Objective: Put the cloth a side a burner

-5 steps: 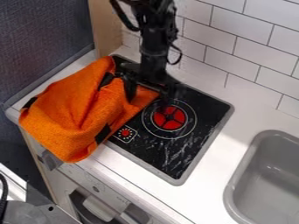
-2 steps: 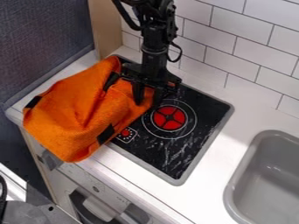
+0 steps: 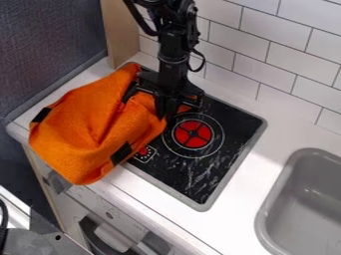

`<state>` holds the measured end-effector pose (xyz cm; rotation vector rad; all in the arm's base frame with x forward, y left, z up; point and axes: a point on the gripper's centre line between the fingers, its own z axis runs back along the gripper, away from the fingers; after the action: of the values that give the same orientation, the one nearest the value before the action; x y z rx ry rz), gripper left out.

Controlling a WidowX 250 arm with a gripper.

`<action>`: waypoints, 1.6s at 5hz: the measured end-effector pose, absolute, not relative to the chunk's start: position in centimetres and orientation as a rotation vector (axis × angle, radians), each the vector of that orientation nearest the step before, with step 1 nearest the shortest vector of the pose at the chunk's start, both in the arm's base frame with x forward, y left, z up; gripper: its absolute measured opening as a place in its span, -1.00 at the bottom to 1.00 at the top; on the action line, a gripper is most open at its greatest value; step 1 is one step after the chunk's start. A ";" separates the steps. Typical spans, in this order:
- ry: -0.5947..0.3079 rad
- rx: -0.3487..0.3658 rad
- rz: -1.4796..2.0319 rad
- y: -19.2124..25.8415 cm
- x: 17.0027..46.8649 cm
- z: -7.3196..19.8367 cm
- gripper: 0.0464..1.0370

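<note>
Camera view: claw (image 3: 166,116) pinching the cloth (image 3: 90,124)
Looks gripped near the burner (image 3: 193,134) side, probably so it can be dragged clear; the rest drapes over the stove (image 3: 214,172) and table (image 3: 250,172) edge.

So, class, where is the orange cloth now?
In the camera view, the orange cloth lies left of the red burner, partly on the black stovetop, partly over the counter's front edge.
</note>
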<state>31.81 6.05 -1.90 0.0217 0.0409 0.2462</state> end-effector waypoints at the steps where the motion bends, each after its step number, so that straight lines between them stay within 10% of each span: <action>1: 0.114 0.009 0.279 4.6 30.0 -0.9 -0.99; 8: 0.174 -0.141 0.332 -12.4 31.5 -0.3 -0.95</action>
<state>31.49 -12.38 -0.31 -0.1410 0.1743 0.3318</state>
